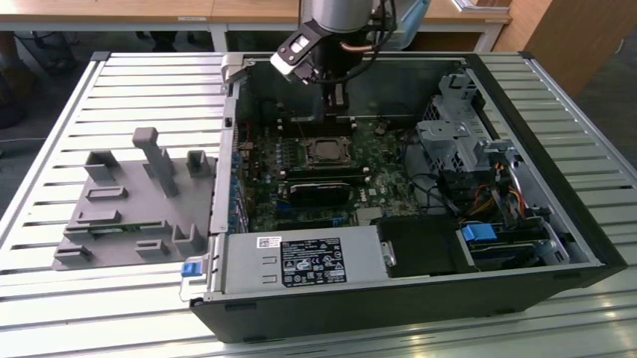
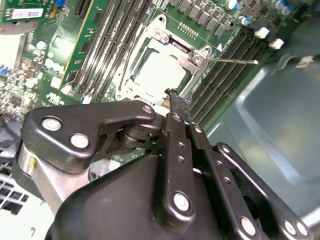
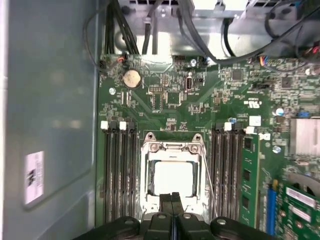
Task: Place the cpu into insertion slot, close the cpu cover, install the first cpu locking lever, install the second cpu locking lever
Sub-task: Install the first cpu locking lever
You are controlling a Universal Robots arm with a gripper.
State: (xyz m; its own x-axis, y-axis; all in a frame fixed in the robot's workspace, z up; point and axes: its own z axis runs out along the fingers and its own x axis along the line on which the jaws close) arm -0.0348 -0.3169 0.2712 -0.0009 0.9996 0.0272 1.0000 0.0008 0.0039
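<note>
Closed fingers (image 3: 166,201) at the cpu cover (image 3: 172,150)

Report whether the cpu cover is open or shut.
Shut: the cpu cover lies flat, its window framing the cpu in both wrist views.

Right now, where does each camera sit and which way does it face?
Exterior view: off the arm, looking down into the open computer case; arm and tool show.
First wrist view: on the wrist, looking along the shut tool at the cpu.
Second wrist view: on the wrist, slanting past the tool at the cpu.
Both share tool tip, cpu, cpu cover.
</note>
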